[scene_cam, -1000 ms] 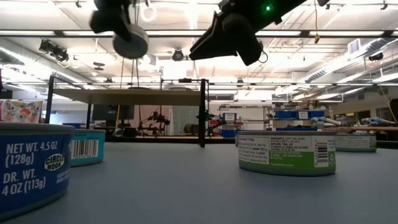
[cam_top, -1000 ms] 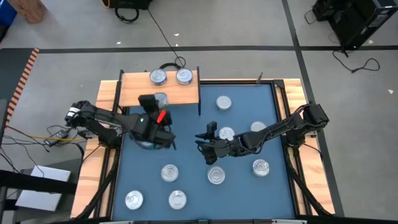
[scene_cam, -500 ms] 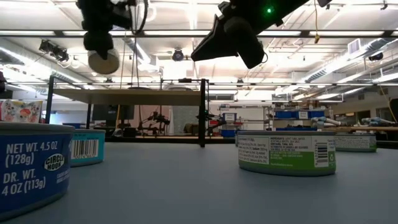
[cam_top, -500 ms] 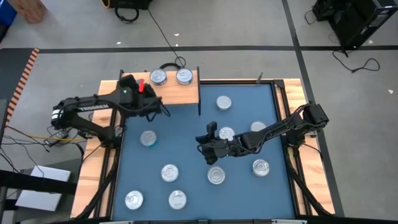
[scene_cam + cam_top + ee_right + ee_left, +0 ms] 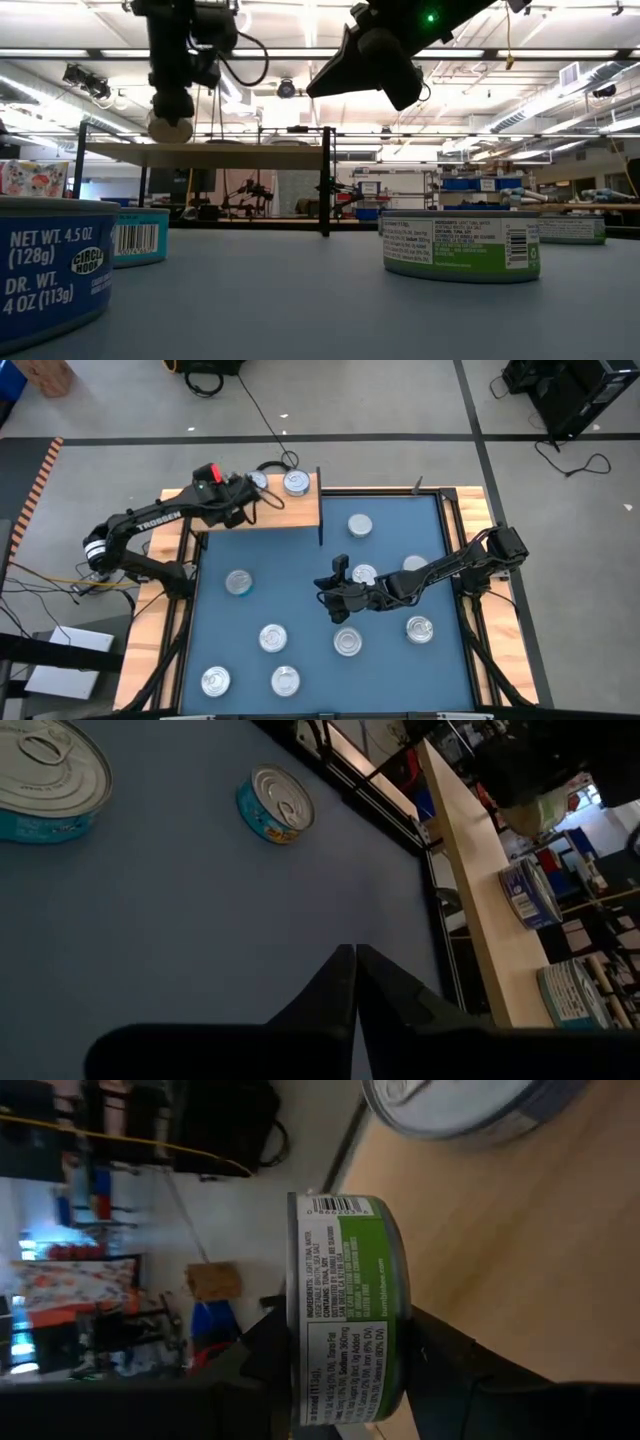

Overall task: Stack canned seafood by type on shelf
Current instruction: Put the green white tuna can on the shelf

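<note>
The left claw (image 5: 243, 500), pinching a green-labelled can (image 5: 345, 1315), has swung from the tabletop (image 5: 310, 580) over the shelf (image 5: 290, 510) beside two cans; right claw (image 5: 338, 603) pressed together, idle.

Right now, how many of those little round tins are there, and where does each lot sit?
Short round silvery-lidded tins on the blue tabletop: 9
Tins on the light wooden shelf: 2
Green-labelled tin in the left arm's jaws: 1
Total: 12
</note>
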